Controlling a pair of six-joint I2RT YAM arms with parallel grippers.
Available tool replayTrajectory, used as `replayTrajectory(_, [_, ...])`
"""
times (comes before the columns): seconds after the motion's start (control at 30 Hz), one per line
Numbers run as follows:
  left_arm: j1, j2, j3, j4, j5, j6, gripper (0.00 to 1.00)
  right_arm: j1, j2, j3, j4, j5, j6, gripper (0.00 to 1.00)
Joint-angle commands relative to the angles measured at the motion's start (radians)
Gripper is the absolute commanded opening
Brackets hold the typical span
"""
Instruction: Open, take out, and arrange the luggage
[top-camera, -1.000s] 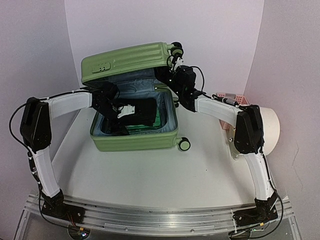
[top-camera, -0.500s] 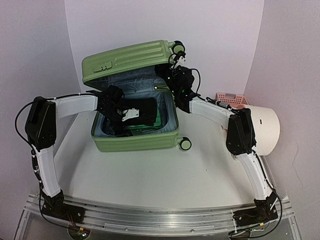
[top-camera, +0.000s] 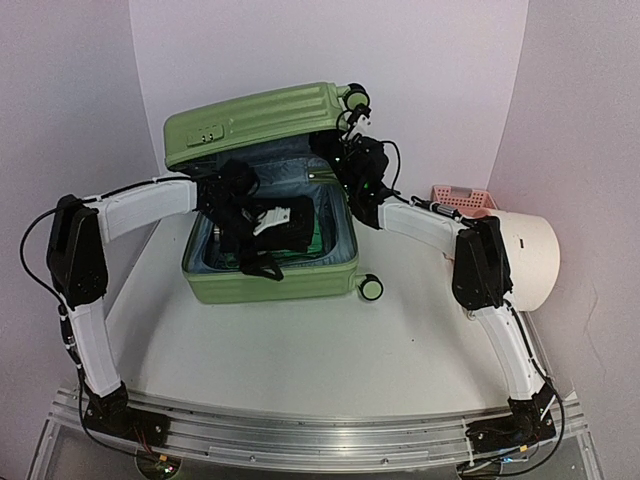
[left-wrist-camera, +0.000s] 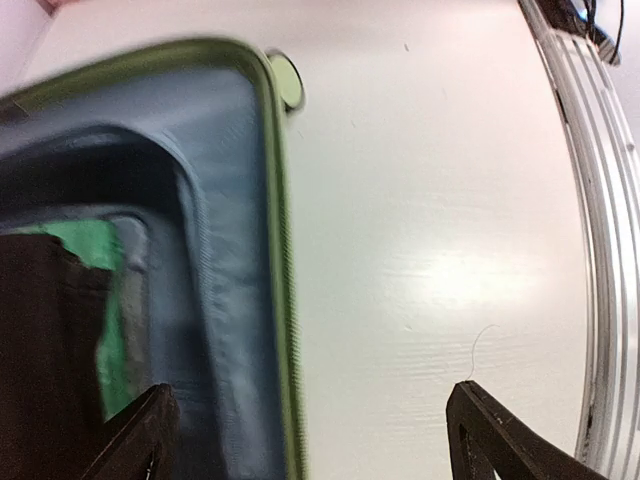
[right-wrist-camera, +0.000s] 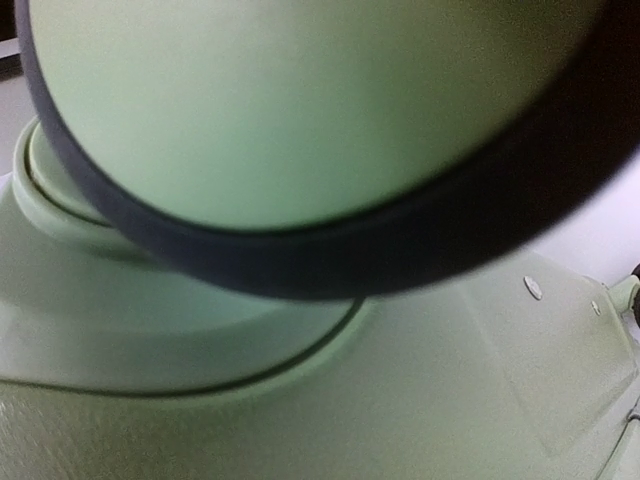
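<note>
Left gripper (left-wrist-camera: 312, 405), spread wide, hangs astride the front wall of the open luggage (left-wrist-camera: 215, 300).

From up top I've got the luggage (top-camera: 270, 278) around 11 o'clock, lid (top-camera: 260, 115) propped half open. Left gripper (top-camera: 258, 262) is down at its 6 o'clock rim. Right gripper (top-camera: 337, 147) is at the lid's 3 o'clock edge, under a wheel (top-camera: 353, 98). Drum (top-camera: 535, 255) sits at 3.

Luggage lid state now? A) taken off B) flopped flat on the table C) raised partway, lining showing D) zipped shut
C: the luggage has its lid tilted up at the back, with the grey-blue lining showing beneath it.
</note>
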Motion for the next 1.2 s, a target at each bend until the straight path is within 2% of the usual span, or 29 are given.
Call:
replayTrajectory(0.0, [-0.013, -0.021, -0.135, 0.031, -0.084, 0.008, 0.92, -0.051, -0.069, 0.021, 0.121, 0.027, -0.097, 0.32])
replayTrajectory(0.13, [-0.050, 0.031, -0.176, 0.110, -0.201, 0.011, 0.89, -0.051, -0.073, 0.014, 0.127, 0.029, -0.091, 0.33])
replayTrajectory(0.23, [-0.055, 0.055, -0.191, 0.152, -0.226, 0.008, 0.85, -0.051, -0.081, 0.003, 0.132, 0.029, -0.090, 0.33])
replayTrajectory(0.33, [-0.063, 0.065, -0.200, 0.154, -0.221, 0.012, 0.59, -0.050, -0.089, -0.009, 0.133, 0.027, -0.090, 0.33])
replayTrajectory(0.37, [-0.075, 0.061, -0.210, 0.129, -0.212, 0.028, 0.36, -0.051, -0.095, -0.015, 0.133, 0.025, -0.090, 0.33])
replayTrajectory(0.4, [-0.081, 0.056, -0.217, 0.121, -0.204, 0.033, 0.31, -0.051, -0.098, -0.018, 0.135, 0.026, -0.089, 0.33])
replayTrajectory(0.43, [-0.099, 0.040, -0.228, 0.079, -0.178, 0.066, 0.14, -0.051, -0.102, -0.024, 0.139, 0.027, -0.087, 0.34])
replayTrajectory(0.5, [-0.128, -0.013, -0.282, 0.019, -0.132, 0.135, 0.00, -0.050, -0.112, -0.033, 0.150, 0.034, -0.082, 0.36])
replayTrajectory(0.63, [-0.175, -0.096, -0.369, -0.088, -0.104, 0.256, 0.00, -0.051, -0.108, -0.016, 0.169, 0.085, -0.078, 0.37])
replayTrajectory(0.67, [-0.192, -0.121, -0.380, -0.148, -0.100, 0.295, 0.00, -0.050, -0.098, 0.013, 0.172, 0.121, -0.088, 0.37])
replayTrajectory(0.83, [-0.243, -0.196, -0.433, -0.231, -0.121, 0.355, 0.00, -0.051, -0.065, 0.149, 0.189, 0.170, -0.179, 0.38])
replayTrajectory(0.93, [-0.250, -0.224, -0.453, -0.225, -0.112, 0.319, 0.00, -0.056, -0.068, 0.172, 0.202, 0.196, -0.262, 0.40])
replayTrajectory(1.07, [-0.255, -0.224, -0.454, -0.243, -0.078, 0.287, 0.00, -0.084, -0.087, 0.111, 0.201, 0.198, -0.222, 0.42])
replayTrajectory(1.17, [-0.255, -0.217, -0.463, -0.153, -0.122, 0.209, 0.00, -0.094, -0.074, 0.081, 0.195, 0.187, -0.245, 0.46])
